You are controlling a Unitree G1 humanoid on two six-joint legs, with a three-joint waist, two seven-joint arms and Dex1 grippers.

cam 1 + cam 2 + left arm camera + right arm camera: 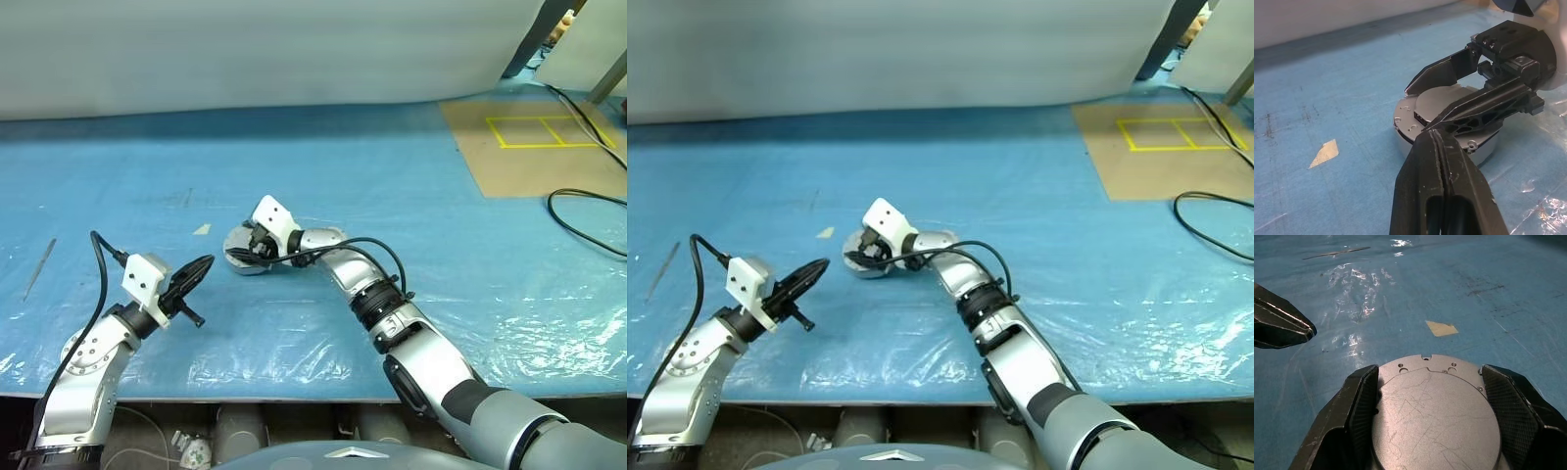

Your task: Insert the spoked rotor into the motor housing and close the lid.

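Two grippers over blue plastic sheeting (411,176), nearest first. Left gripper (201,266) squeezed tight on nothing, hanging above the sheeting a little short of the work, tips aimed toward it. Just beyond, right gripper (1430,396) spread wide around the motor housing (1484,147), one black finger (1354,406) against each side of the flat round lid (1437,421) sitting on top; whether clamping or merely flanking, hard to say. No spoked disc or copper windings to be seen with the lid on. Probably solid metal: heavy for its size, stiff, not fragile, but smooth and scuffed, so likely slippery under hard pads. Best taken across the full width at the rim, squarely and level. Farther off, a scrap of tape (1442,328) lying flat, and a cardboard mat with yellow lines (534,147).
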